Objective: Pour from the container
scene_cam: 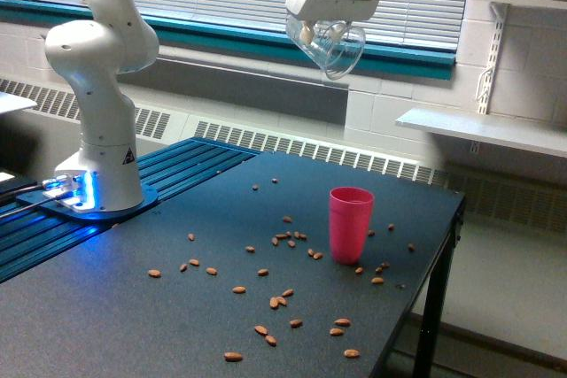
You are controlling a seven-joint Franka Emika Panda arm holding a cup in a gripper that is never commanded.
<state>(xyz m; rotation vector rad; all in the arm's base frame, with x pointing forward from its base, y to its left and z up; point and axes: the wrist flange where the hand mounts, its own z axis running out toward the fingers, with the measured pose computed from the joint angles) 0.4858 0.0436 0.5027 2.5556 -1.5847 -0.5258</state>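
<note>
High above the table my gripper (321,33) is shut on the container (333,50), a clear plastic cup tilted with its mouth turned down toward the exterior view's right. It looks empty of anything I can make out. Well below it an opaque pink cup (351,224) stands upright on the dark table (106,307). Several almonds (276,301) lie scattered over the tabletop around the pink cup.
The white arm's base (97,174) stands at the exterior view's left on a blue ribbed platform. The table's edge (425,281) drops off just right of the pink cup. A wall shelf (478,130) and window blinds lie behind.
</note>
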